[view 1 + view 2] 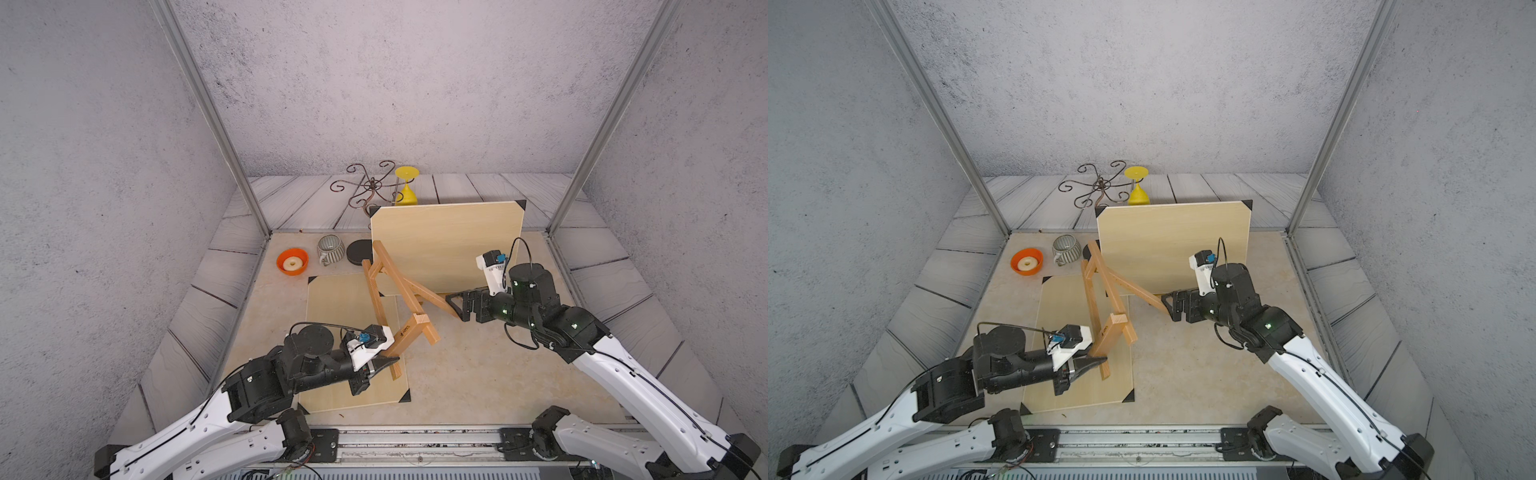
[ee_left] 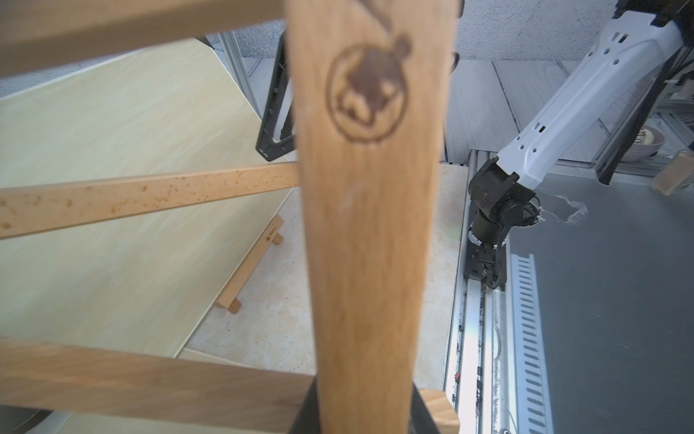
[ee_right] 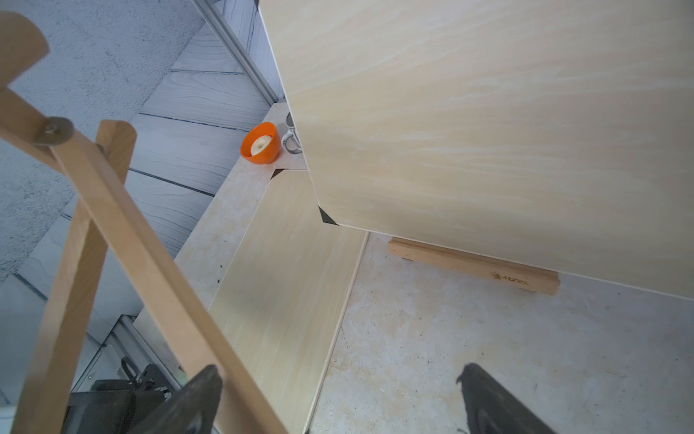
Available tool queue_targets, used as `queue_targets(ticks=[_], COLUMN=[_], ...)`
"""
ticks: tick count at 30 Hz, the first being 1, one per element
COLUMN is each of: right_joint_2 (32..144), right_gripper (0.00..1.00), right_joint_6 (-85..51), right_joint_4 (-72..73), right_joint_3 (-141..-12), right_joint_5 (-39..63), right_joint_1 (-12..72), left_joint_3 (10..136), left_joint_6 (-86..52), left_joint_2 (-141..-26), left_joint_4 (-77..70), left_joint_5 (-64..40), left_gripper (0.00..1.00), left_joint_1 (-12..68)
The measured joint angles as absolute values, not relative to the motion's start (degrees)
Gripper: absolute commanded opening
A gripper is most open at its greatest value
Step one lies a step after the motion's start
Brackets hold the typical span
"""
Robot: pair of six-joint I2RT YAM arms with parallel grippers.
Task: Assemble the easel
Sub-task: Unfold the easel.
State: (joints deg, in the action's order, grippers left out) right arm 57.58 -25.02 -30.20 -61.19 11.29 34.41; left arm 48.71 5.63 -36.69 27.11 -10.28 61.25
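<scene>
Step in hand: spreading the frame of the easel (image 1: 404,289) so that it can stand. The easel is held tilted over the flat board (image 1: 345,316) that lies on the surface (image 1: 478,374), with its hinged top toward the back wall. The left gripper (image 1: 388,362) is clamped on the near end of the cross bar (image 2: 368,225); the left wrist view shows this bar, with its burnt-in logo, running down between the two fingers. The right gripper (image 1: 455,307) has its jaws spread wide and holds nothing. It sits at the free end of the rear leg (image 1: 432,297). In the right wrist view the leg passes just beside one finger (image 3: 195,394); whether the two touch cannot be told. Judgement: the front frame is secured and the rear leg is not yet taken. The next move calls for the right gripper to bring the leg's end squarely between its jaws and close on it. It should then draw the leg away from the front frame while the left gripper keeps the cross bar steady. Just behind, the upright board (image 1: 446,245) already stands on a second ledge (image 3: 473,266). Keep the leg's swing clear of it. Once all the easel's feet are on the surface, the flat board is the likely load.
</scene>
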Motion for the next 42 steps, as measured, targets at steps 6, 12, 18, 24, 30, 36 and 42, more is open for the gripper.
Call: queue_targets(ticks=[6,12,18,24,30,36,42], right_joint_2=[58.6,60.5,60.5,59.7,59.4,55.1,51.9], right_gripper=[0.99,0.99,0.99,0.99,0.99,0.99,0.99], right_joint_6=[-24.8,-23.6,-23.3,-22.1,-21.0,-22.0,-23.6], right_joint_4=[-29.9,-30.2,-30.2,-31.6,-33.2,-39.5,-44.8], right_joint_3=[-60.8,-59.7,-59.6,-59.6,-60.5,-65.7,-76.2], right_joint_5=[13.8,11.3,7.4,5.0,9.0,10.6,10.9], right_joint_1=[35.4,35.7,36.3,36.5,35.9,35.9,35.9], left_joint_3=[47.8,47.7,47.1,47.1,47.1,47.1,46.6], left_joint_6=[7.3,8.2,8.9,9.2,10.5,13.6,17.5], left_joint_2=[-34.9,-33.6,-33.5,-34.2,-35.7,-41.1,-43.1], left_joint_4=[26.8,26.7,25.8,25.1,25.0,24.4,21.1], left_joint_5=[-8.1,-7.7,-7.7,-7.8,-6.9,-3.1,0.1], left_gripper=[0.00,0.00,0.00,0.00,0.00,0.00,0.00], left_joint_1=[61.3,61.2,61.1,61.1,61.2,61.3,61.3])
